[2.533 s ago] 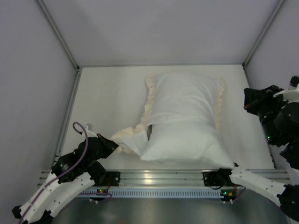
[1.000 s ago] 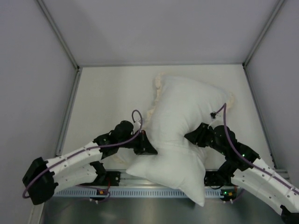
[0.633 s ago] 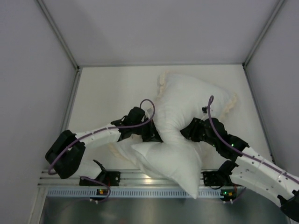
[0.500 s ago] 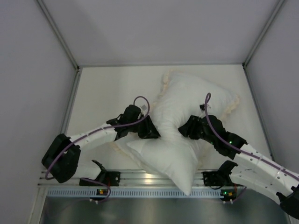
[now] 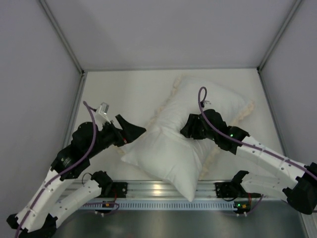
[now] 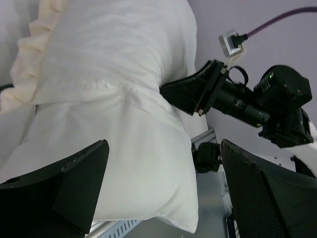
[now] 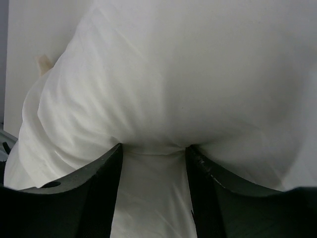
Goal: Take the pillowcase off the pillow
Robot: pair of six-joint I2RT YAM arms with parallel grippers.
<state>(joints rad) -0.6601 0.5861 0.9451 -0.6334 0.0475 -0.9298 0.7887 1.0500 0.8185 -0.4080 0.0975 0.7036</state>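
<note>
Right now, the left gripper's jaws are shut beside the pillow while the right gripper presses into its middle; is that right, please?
Not quite: the left gripper stands wide open beside the pillow, as the left wrist view shows. The right gripper does press into its middle.

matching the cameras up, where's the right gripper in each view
top external: right gripper just right of centre, at the open edge of the pillowcase.
left wrist: upper right of centre, black, tips in the crease.
right wrist: its own fingers along the bottom edge.
shared landmark: cream frill.
</note>
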